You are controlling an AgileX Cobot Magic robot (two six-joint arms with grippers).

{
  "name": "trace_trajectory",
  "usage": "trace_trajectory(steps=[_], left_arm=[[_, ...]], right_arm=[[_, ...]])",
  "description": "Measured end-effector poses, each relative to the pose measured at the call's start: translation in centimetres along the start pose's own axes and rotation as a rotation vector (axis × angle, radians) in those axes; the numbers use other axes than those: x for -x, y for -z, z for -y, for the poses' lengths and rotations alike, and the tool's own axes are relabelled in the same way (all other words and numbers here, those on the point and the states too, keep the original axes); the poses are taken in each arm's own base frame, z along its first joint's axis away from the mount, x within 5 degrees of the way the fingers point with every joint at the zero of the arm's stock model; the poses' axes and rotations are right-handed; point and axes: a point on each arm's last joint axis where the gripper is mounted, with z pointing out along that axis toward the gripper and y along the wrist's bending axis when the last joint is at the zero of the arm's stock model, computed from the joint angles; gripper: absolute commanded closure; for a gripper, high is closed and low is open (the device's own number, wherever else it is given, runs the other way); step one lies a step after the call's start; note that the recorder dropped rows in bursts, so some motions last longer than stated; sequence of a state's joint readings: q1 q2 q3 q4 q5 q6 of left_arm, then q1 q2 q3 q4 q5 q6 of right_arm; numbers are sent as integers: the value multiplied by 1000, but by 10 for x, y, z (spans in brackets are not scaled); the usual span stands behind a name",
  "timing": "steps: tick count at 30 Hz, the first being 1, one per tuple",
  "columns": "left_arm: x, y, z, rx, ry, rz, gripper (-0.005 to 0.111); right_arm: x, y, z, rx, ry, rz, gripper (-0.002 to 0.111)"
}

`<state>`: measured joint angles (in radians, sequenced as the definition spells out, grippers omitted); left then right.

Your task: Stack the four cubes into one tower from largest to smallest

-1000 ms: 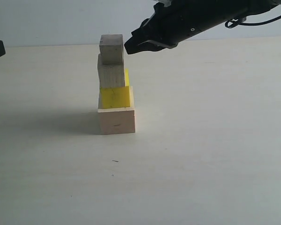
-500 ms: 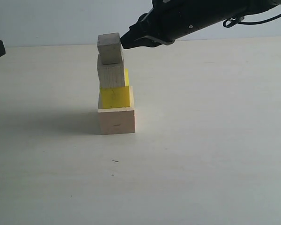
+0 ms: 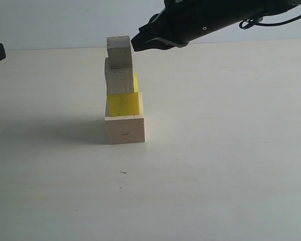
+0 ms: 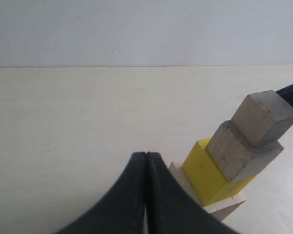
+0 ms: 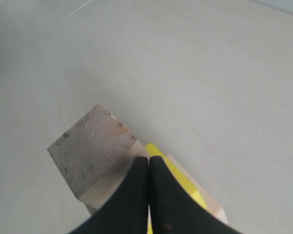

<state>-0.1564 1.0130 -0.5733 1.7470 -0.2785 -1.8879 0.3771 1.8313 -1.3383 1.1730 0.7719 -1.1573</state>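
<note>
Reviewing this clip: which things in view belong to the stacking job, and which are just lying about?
Job in hand:
- large wood cube, bottom of the stack
- yellow cube, on it
- medium wood cube, next up
- small wood cube, on top
- right hand, shut, beside the small wood cube

Not in use:
- left hand, shut, away from the stack
- dark speck on the table
</note>
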Motion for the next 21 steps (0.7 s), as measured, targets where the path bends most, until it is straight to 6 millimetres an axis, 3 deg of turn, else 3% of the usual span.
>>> trace_trajectory(steps=[21], left_arm=[[0, 0, 0, 0, 0, 0, 107]], right_arm=[[6, 1, 9, -100, 43, 59, 108]])
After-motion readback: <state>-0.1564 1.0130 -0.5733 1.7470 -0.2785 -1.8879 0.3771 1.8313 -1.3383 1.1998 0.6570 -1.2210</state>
